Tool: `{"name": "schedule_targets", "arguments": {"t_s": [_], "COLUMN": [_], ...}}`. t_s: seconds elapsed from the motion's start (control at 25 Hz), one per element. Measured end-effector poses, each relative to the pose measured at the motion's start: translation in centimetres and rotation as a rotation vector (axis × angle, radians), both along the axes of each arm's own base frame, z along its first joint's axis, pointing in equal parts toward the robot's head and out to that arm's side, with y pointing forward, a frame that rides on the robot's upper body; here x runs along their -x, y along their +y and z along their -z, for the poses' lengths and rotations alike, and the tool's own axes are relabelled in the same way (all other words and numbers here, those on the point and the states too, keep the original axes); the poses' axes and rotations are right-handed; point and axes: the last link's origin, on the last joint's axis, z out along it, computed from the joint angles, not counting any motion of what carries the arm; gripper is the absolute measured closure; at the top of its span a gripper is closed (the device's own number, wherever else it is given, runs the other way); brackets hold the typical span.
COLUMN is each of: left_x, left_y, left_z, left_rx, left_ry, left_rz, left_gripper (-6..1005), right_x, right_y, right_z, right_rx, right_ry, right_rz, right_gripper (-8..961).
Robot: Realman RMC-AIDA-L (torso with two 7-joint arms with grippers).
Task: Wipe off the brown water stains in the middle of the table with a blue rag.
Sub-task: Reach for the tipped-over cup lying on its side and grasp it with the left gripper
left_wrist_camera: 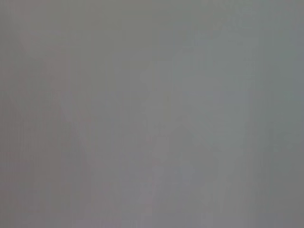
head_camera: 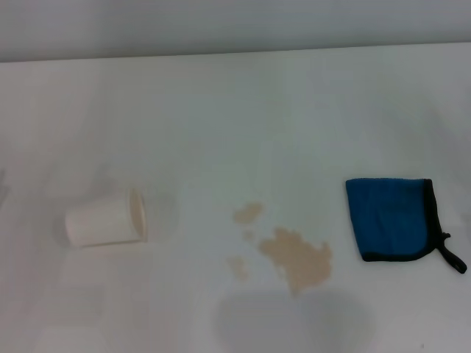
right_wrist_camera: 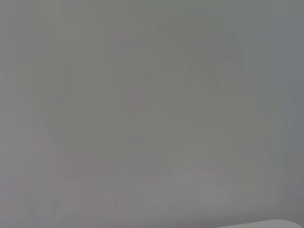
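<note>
Pale tan, irregular brown water stains [head_camera: 296, 259] lie mid-way across the broad, smooth white table [head_camera: 235, 110], a bright blue soft rag [head_camera: 390, 218] with black edging flat to their right, a tipped white paper cup [head_camera: 107, 218] to their left. Neither gripper appears in any view, so finger-relative positions cannot be told; both are open.

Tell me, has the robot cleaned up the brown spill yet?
Not yet. Nothing looks done: the brown water stains are all there on the table, one big patch with small spots beside it. Nothing is in hand either; the blue rag lies flat to the right of the spill, untouched, and neither gripper shows in any view. A paper cup lies tipped over on the left. Grabbing the rag and wiping are both left.
</note>
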Motion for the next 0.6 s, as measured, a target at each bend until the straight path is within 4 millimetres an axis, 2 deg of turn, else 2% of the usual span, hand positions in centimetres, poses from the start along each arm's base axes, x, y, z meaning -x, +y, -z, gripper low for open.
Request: {"name": "schedule_targets", "arguments": {"t_s": [0.6], "left_x": [0.1], "left_y": [-0.11], "left_z": [0.08], "left_rx": [0.003], "left_ry": [-0.002], "left_rz": [-0.005], "left_gripper": [138], "right_x": [0.15], "right_y": [0.25], "right_z": [0.0], "right_rx": [0.0], "right_ry": [0.0], "right_rz": [-0.006], "right_gripper": [85]}}
